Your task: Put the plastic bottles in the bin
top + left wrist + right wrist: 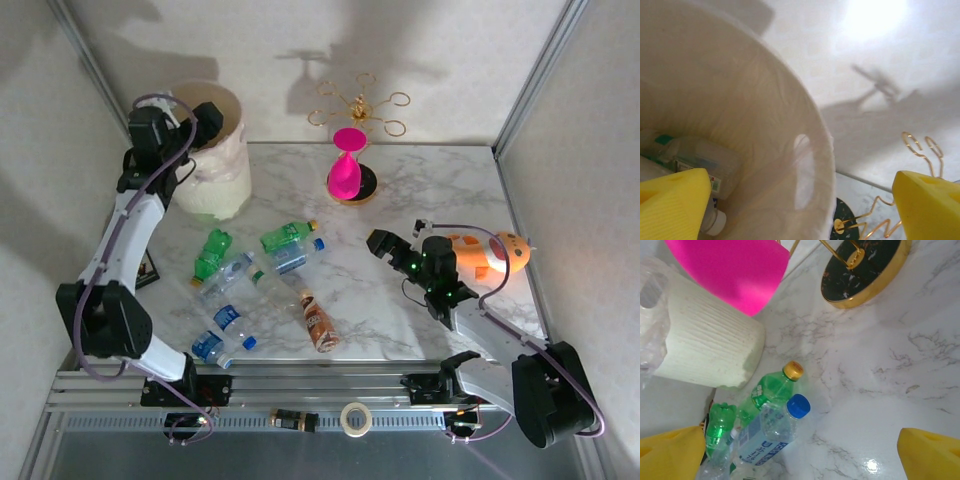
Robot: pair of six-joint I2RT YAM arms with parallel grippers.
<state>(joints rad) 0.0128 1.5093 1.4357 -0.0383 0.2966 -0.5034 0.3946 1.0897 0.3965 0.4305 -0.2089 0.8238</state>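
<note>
Left gripper (207, 118) hangs over the far-left bin (220, 185), fingers apart, empty, placed for dropping; right gripper (381, 243), fingers apart, faces bottles (285, 238) leftward, probably for picking.

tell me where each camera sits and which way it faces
top external: above and behind, looking down on the table; left arm over the bin, right arm lower right.
left wrist: above the bin's rim, looking inside at binned bottles; left fingers at bottom corners.
right wrist: low over the table, facing loose bottles and bin; right fingers at bottom corners.
shared: both wrist views catch the black base.
</note>
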